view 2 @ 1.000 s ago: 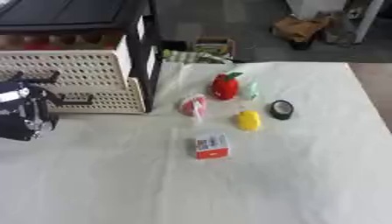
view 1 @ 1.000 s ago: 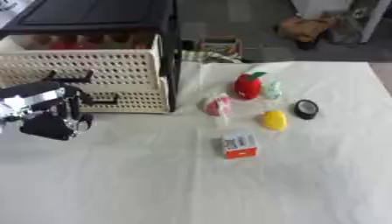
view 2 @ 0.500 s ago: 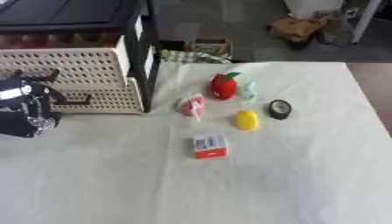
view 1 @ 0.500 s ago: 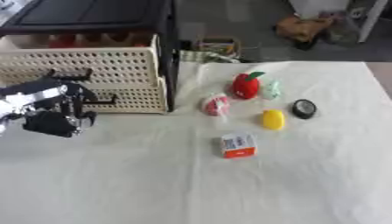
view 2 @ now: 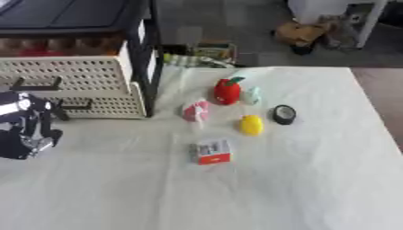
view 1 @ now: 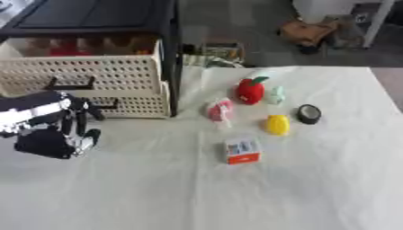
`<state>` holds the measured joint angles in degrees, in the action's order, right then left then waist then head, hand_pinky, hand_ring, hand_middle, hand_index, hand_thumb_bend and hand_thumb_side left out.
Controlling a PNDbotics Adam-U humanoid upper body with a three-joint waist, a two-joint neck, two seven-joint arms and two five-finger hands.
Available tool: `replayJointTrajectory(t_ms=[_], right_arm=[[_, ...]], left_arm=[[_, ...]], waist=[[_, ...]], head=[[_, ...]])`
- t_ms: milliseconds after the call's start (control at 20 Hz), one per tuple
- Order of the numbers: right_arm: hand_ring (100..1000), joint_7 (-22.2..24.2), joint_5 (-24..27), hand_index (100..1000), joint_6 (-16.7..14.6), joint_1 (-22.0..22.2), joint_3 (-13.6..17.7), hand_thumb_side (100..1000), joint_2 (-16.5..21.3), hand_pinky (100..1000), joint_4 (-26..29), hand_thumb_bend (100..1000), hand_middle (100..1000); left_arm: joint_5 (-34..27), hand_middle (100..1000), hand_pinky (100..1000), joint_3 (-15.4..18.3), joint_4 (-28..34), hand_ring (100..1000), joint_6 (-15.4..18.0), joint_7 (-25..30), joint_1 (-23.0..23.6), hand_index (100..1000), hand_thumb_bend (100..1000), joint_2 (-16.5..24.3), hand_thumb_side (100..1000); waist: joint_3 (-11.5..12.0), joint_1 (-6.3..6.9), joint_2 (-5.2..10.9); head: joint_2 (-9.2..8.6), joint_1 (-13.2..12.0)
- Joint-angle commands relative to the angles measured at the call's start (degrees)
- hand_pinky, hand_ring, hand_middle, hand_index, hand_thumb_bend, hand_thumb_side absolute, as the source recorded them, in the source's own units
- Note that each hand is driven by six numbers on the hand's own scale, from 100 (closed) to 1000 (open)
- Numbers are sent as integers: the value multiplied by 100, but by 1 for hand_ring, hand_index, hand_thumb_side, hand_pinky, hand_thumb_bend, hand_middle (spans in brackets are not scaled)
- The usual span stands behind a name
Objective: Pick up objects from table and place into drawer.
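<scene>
While a red item lies in the open drawer (view 1: pixel 82 67), the left robot hand (view 1: pixel 55 134) curls empty.

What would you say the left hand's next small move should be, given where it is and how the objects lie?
Probably a reach to its right, toward the pink object, the loose item nearest it. The left hand hangs before the cream drawer unit with nothing in it that I can see. The upper drawer already stands pulled out, while every loose item lies on the white cloth to the right.
</scene>
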<state>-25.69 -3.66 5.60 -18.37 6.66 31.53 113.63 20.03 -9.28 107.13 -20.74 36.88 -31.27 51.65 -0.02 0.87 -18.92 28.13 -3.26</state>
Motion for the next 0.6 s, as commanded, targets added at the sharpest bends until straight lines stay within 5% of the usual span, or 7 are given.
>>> replayJointTrajectory(t_ms=[50, 600], right_arm=[[638, 22, 39, 716, 1, -44, 47, 867, 93, 759, 96, 221, 617], [633, 20, 47, 716, -6, -37, 70, 858, 98, 759, 96, 225, 615]], left_arm=[[63, 460, 231, 125, -61, 385, -127, -128, -162, 805, 105, 158, 408], [318, 510, 270, 94, -733, 459, -115, -291, -664, 820, 105, 114, 408]], waist=[[-18, -13, 131], [-127, 21, 15]], head=[[-51, 11], [-159, -43]])
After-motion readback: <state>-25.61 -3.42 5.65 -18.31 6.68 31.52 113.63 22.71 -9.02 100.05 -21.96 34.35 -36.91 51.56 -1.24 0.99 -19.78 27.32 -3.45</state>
